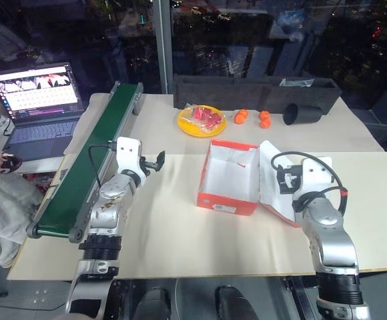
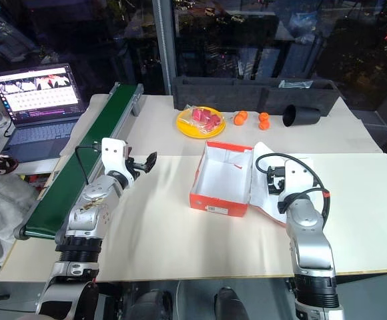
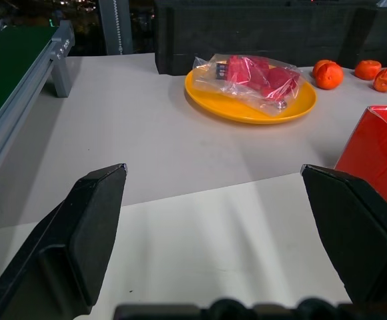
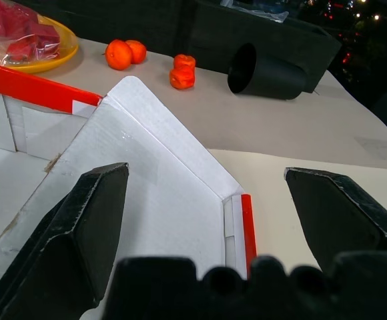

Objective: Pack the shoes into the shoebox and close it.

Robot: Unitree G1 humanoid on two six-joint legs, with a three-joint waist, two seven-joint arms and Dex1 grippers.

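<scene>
Both arms forward and level, left pincer (image 3: 213,233) and right pincer (image 4: 227,227) wide open, empty.

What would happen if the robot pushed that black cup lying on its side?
The black cup lies on its round side, so it would probably roll. It looks empty, so likely light. The long black tray right behind might stop it.

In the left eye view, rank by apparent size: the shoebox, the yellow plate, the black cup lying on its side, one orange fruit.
Largest to smallest as they look in this view:
1. shoebox, lid open
2. yellow plate
3. black cup, not far behind the plate
4. orange fruit
The shoebox lies nearer the camera, which enlarges it.
</scene>
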